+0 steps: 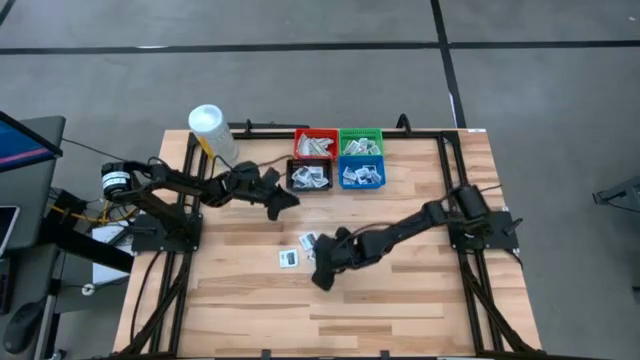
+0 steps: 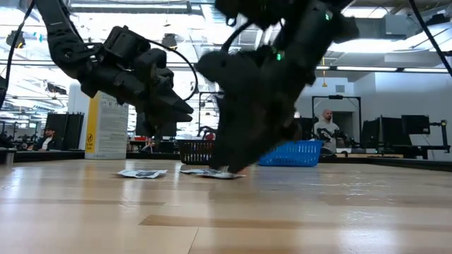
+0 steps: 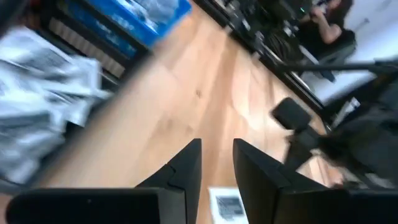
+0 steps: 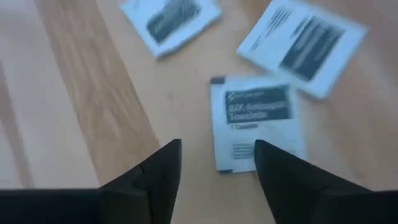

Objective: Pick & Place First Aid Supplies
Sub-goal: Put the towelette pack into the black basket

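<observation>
— Three square packets (image 4: 258, 121) lie loose on the desk (image 1: 400, 300), don't they?

— Yes, just ahead of the right hand (image 4: 214, 162). Its fingers stand apart with nothing between them, and the nearest packet sits just beyond their tips.

— And the left hand (image 3: 217, 163)?

— Released too, fingers parted and holding nothing, hovering beside the black bin (image 1: 310, 177).

— How far along is the job?

— Well on, I'd judge. The red bin (image 1: 315, 145), green bin (image 1: 360, 143), blue bin (image 1: 362, 176) and black bin each hold packets already; only those few by the right hand remain.

— Next step?

— Probably the right hand lowering onto the nearest packet, a thin, flat thing to pinch.
</observation>
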